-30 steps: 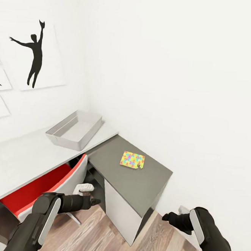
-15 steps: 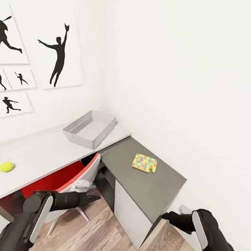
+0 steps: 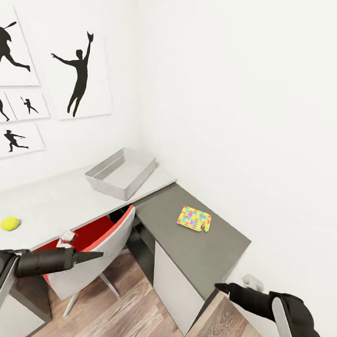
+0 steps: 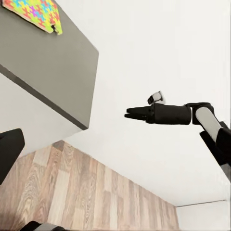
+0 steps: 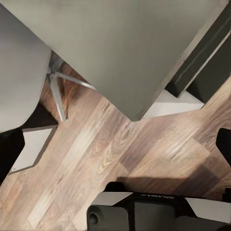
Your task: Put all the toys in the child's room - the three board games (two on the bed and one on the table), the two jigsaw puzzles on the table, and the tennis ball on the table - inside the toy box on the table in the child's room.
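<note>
Presently one jigsaw puzzle (image 3: 194, 218) lies flat on the dark grey part of the bench (image 3: 218, 247), well apart from the toy box (image 3: 121, 173) on the light grey part. The tennis ball (image 3: 10, 223) rests about midway between the bench's front and back edges. Left gripper (image 3: 97, 255) and right gripper (image 3: 220, 286) hang low before the bench, fingers open, holding nothing. Judged step: approach, no toy yet grasped. Next move calls for raising an arm above the puzzle. A red-seated chair (image 3: 87, 248) sits beneath. Legible writing: GALAXEA on the robot's body.

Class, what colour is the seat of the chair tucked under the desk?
Red, inside a pale grey shell: the chair shows best in the head view.
</note>
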Robot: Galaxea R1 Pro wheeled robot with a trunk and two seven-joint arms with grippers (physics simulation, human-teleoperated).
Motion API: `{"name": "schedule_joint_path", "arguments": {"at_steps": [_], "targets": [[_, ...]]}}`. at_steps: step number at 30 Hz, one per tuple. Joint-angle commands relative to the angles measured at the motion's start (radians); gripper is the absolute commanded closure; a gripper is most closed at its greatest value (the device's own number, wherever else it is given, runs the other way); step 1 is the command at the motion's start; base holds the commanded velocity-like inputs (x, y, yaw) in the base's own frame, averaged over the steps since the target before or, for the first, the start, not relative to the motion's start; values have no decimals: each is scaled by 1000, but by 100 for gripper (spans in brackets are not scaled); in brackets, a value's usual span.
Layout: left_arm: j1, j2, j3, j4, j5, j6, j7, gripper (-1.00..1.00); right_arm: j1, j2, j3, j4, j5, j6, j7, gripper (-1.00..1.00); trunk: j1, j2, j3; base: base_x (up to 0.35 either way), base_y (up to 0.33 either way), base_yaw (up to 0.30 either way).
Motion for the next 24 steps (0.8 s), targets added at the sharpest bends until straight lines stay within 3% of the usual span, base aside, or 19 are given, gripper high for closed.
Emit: {"name": "schedule_joint_path", "arguments": {"at_steps": [1, 8, 24], "targets": [[-4, 15, 18, 3, 0, 10, -55, -100, 1, 1, -12, -6, 3, 5, 13, -100, 1, -2, -2, 0, 0, 0], [-10, 57, 51, 15, 0, 10, -152, -100, 4, 2, -33, -14, 0, 5, 23, -100, 1, -2, -2, 0, 0, 0], [-13, 80, 63, 18, 5, 10, -176, -100, -50, 12, -31, -53, -1, 3, 62, -100, 1, -2, -2, 0, 0, 0]]}}
